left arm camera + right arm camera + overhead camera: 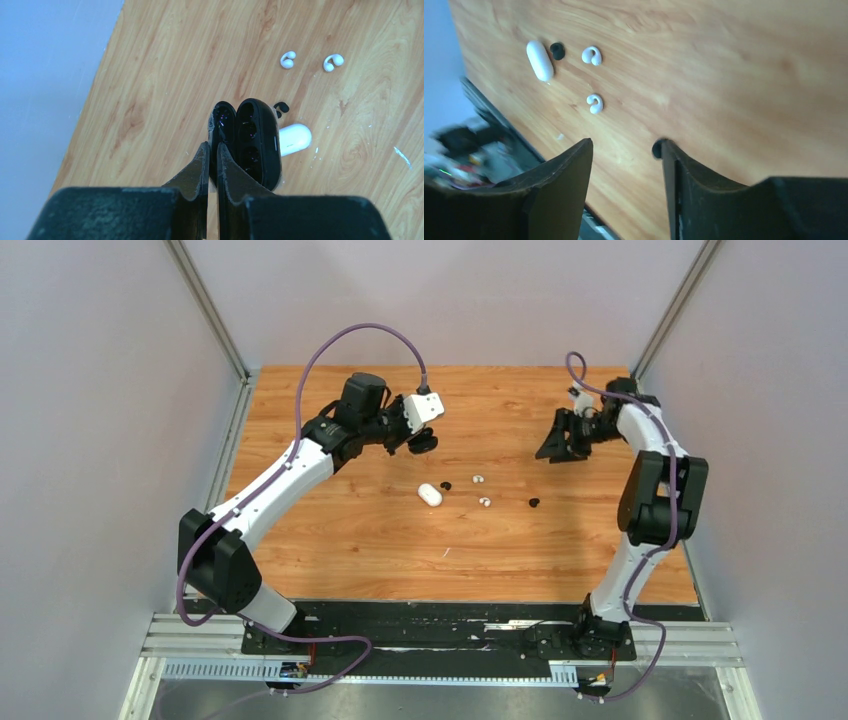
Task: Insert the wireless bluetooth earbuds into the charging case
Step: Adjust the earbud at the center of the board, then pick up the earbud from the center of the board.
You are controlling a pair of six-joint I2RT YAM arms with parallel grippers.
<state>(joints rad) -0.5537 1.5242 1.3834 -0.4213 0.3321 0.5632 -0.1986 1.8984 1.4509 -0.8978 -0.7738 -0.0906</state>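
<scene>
The left claw (pixel 212 150) is pinching the thinner half of the shiny black pebble-shaped charging case (pixel 255 142). It is holding the case open above the wooden table (pixel 330 540), toward the far edge. The right claw (pixel 624 145) is hanging half open and empty near the far right corner.

I think the next job is picking up a black bud. A tiny round black earbud (pixel 657 148) is lying just beside one right finger. The claw should go down slowly with the bud in the middle. It should squeeze softly so the bud is not popping away. The left claw should hold the case steady.

The other little black earbud (pixel 557 50) is lying beside the smooth white closed case (pixel 540 60), mid-table. A curly white earbud (pixel 592 55) and a second curly white earbud (pixel 595 103) are lying nearby. All four buds are lying on the table.
</scene>
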